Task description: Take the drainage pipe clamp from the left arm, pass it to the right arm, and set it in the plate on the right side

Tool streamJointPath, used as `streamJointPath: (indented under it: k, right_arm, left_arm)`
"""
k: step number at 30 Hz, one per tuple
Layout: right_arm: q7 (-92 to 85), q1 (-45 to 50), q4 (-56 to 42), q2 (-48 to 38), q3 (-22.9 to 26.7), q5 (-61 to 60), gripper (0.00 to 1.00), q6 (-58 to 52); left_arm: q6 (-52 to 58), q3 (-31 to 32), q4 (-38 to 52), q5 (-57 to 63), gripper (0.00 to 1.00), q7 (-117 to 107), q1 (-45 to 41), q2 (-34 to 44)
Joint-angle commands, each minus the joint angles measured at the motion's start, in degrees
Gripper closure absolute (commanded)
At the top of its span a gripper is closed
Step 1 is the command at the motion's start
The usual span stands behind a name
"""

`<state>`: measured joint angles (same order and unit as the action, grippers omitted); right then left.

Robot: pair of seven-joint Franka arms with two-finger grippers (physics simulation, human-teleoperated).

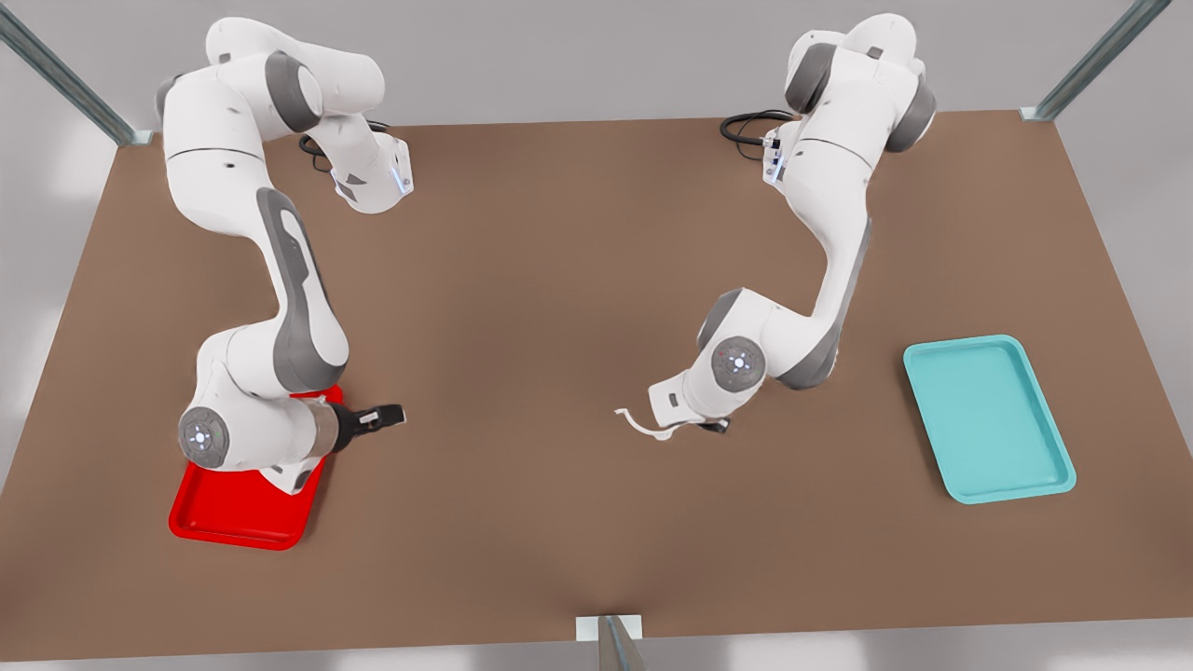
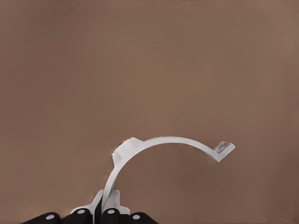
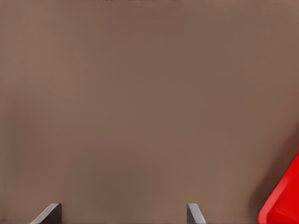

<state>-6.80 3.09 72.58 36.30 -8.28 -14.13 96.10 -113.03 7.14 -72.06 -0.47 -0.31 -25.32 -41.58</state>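
While left fingers [image 2: 110,205] pinch the clamp [image 2: 163,144] by one end, right fingers [image 3: 194,213] wait spread wide & empty near the plate [image 1: 238,517]. Best bring the free end btwn them before letting go.

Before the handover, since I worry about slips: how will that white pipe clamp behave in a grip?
The drainage pipe clamp is a thin strip, so probably light and somewhat springy. The left gripper pinches just one end, so the free arc may swing or twist. The right gripper waits open by the plate.

High front view; close, table-facing wrist views
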Motion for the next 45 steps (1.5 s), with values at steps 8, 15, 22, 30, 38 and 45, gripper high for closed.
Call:
streamJointPath:
  k: [8,15,22,30,38,45]
  right_arm:
    - [-36.18,4.91,4.67,4.22,-7.71,-2.49,0.00,30.28]
    - [-59.55,11.32,6.17,4.83,-9.03,-1.52,0.00,41.35]
    - [-61.58,13.43,9.07,6.24,-10.09,-2.31,0.00,49.00]
    - [-61.85,13.87,9.51,6.33,-10.18,-2.31,0.00,49.18]
    - [-61.76,13.96,9.51,6.59,-10.18,-2.31,0.00,48.65]
    - [-61.23,14.66,9.59,6.77,-10.18,-2.40,0.00,48.56]
  left_arm:
    - [6.42,1.30,10.18,-0.40,0.79,-54.00,-4.38,-5.88]
    - [7.83,2.27,10.27,0.21,0.79,-40.03,-4.47,-5.62]
    - [6.77,2.27,10.27,0.21,0.79,-41.87,-5.17,-5.80]
    - [5.54,2.18,10.36,0.21,0.79,-43.54,-5.88,-6.06]
    - [5.45,2.09,10.71,0.21,0.79,-44.34,-6.05,-6.06]
    - [5.54,2.00,11.06,0.21,0.79,-44.34,-6.05,-6.06]
